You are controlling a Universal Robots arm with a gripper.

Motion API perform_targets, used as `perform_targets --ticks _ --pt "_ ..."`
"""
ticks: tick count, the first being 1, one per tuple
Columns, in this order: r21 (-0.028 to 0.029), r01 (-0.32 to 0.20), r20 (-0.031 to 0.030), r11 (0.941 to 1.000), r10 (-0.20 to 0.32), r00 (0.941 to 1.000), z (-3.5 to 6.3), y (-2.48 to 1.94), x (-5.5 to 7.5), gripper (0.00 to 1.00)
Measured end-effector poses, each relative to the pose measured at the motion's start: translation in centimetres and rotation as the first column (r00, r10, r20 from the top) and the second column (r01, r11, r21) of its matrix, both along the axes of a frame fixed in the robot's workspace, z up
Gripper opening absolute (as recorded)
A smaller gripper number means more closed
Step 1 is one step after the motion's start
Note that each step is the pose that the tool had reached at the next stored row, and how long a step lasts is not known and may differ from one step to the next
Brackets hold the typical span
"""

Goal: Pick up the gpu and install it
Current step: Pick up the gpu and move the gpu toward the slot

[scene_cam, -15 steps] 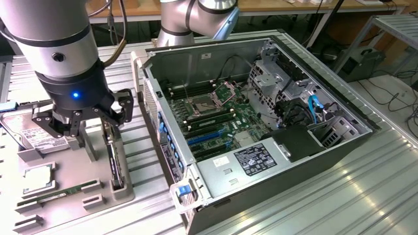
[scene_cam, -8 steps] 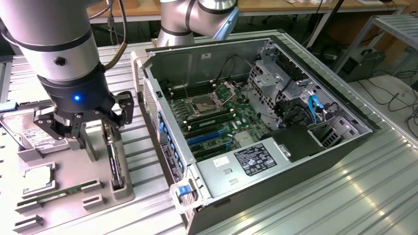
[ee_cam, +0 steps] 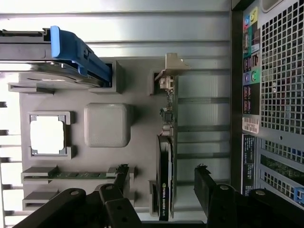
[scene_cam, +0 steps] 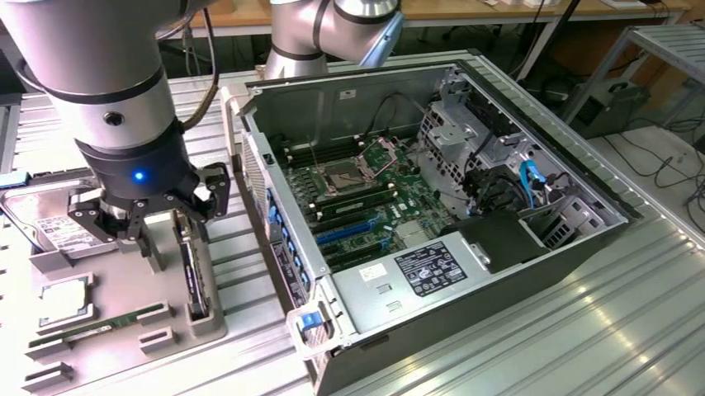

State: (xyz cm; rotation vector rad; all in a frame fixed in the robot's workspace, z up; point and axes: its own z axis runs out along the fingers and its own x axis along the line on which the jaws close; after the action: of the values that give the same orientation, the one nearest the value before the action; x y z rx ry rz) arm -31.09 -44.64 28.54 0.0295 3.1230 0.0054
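A: Where's the exterior view from?
B: High, angled steeply down over the open black metal computer case [scene_cam: 518, 313].
A: Wrist view?
B: Close, straight down past the black gripper [ee_cam: 161, 168]. Both catch the grey plastic parts tray [scene_cam: 121, 280], lower left in the exterior view.

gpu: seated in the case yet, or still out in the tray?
Out. The gpu stands on edge in the grey tray beside the case; the gripper hovers over it, jaws open.

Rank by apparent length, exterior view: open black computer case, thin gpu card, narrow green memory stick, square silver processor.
Open black computer case
Thin gpu card and green memory stick: alike, unranked
Square silver processor
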Motion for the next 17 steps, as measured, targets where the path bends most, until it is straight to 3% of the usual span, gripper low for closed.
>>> perform_targets --ticks 10,17 --pt "-0.0003 0.000 0.0000 1.0000 0.000 1.0000 -1.77 0.00 0.0 0.66" --pt "-0.0003 0.000 0.0000 1.0000 0.000 1.0000 -2.47 0.00 0.0 0.66"
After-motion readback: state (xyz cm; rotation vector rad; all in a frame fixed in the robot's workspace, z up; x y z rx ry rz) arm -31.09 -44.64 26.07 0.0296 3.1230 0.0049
